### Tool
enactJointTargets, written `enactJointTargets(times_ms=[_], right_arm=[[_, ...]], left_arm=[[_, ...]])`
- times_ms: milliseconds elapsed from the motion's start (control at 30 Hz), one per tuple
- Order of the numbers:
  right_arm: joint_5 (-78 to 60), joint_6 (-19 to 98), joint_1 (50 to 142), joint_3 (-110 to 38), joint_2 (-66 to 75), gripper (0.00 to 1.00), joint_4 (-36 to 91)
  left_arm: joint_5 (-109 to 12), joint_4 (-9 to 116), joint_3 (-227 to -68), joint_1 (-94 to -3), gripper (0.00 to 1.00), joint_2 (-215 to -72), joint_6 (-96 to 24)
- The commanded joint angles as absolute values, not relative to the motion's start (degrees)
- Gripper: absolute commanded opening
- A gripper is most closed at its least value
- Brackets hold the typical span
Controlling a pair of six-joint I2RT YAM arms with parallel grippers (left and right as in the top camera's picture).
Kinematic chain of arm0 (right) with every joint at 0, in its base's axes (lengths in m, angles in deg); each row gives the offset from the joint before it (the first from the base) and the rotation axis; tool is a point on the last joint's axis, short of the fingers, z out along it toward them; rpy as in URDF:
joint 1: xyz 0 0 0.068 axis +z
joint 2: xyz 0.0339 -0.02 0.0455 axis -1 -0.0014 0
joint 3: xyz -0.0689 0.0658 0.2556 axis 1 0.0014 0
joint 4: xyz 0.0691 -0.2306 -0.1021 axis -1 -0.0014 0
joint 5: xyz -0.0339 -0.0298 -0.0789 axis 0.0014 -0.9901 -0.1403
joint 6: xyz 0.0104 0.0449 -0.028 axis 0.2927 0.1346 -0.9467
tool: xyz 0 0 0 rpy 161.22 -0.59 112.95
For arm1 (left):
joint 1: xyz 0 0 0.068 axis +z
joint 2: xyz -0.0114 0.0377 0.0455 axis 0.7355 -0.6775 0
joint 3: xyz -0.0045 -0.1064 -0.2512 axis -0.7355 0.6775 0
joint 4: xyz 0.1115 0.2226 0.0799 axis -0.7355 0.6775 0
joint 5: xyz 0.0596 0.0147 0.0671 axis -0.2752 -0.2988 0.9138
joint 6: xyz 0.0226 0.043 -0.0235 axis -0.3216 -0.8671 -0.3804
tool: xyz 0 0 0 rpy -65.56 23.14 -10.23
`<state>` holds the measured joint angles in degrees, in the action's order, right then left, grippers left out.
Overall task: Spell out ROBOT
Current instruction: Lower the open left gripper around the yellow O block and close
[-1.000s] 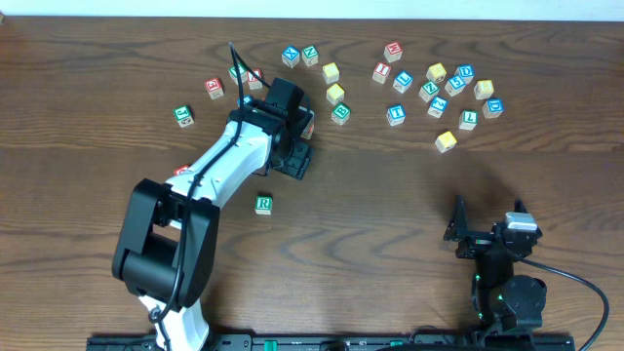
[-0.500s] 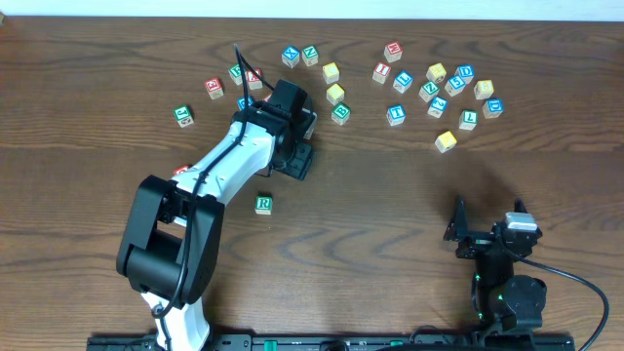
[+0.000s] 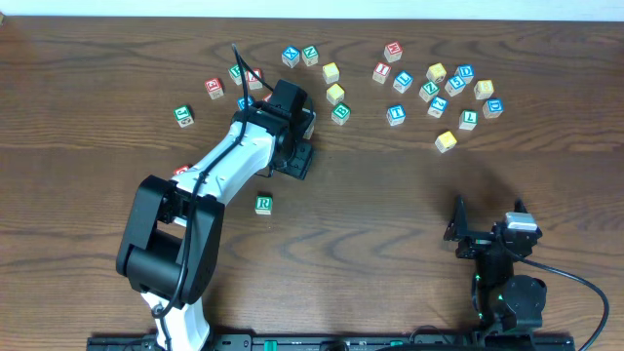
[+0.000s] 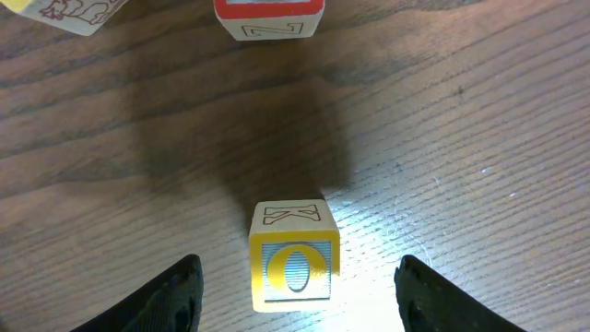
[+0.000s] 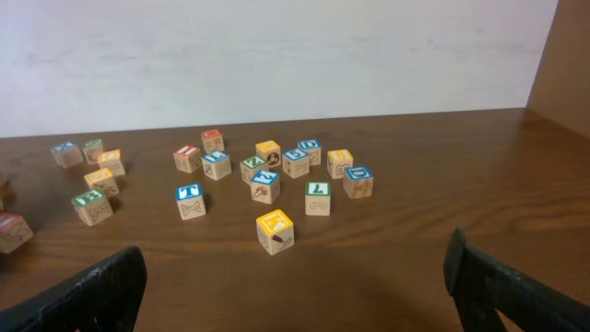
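We are hovering the left claw [image 4: 297, 290] partly open and empty, its jaws straddling the yellow-bordered O cube [image 4: 294, 263] at lower centre of the wrist view, touching neither side. The cube is sitting squarely between them on the table [image 4: 461, 138]. The right claw [image 3: 487, 219], wide open and empty, is idling at the overhead's lower right, well apart.

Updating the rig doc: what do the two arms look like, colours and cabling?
Left arm: white links, black joints, thin black cable along it, black fingers. Right arm: all black, pale camera block on top, green lights, thick black lead trailing off.
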<state>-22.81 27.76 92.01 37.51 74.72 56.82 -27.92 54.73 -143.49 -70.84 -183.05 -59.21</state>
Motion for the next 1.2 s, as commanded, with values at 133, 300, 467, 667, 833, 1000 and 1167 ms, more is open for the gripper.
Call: enactJointTargets(times_ms=[133, 300, 467, 667, 833, 1000, 1167], right_arm=[[-22.66, 27.10, 91.46, 37.62, 75.16, 0.99, 56.63], [-22.66, 27.10, 91.46, 37.62, 75.16, 0.99, 56.63], [-22.66, 27.10, 91.46, 37.62, 75.16, 0.99, 56.60], [-22.66, 27.10, 91.46, 37.62, 75.16, 0.99, 56.60], [-22.66, 27.10, 91.46, 37.62, 75.16, 0.99, 56.60], [-22.66, 27.10, 91.46, 37.62, 75.16, 0.99, 56.63], [-22.66, 27.10, 91.46, 37.62, 75.16, 0.99, 56.63]], left_arm=[[-27.63, 54.60, -144.73, -70.97, 0.65, -185.98, -58.69], [-27.63, 54.62, -144.73, -70.97, 0.64, -187.51, -58.71], [-27.63, 54.36, -144.76, -70.97, 0.64, -187.49, -58.73], [-27.63, 54.32, -144.76, -70.97, 0.64, -187.49, -58.79], [-27.61, 53.92, -145.22, -70.97, 0.64, -187.47, -58.99], [-27.61, 54.40, -146.40, -70.97, 0.62, -187.47, -58.97], [-27.59, 55.45, -146.92, -70.97, 0.59, -187.38, -58.97]])
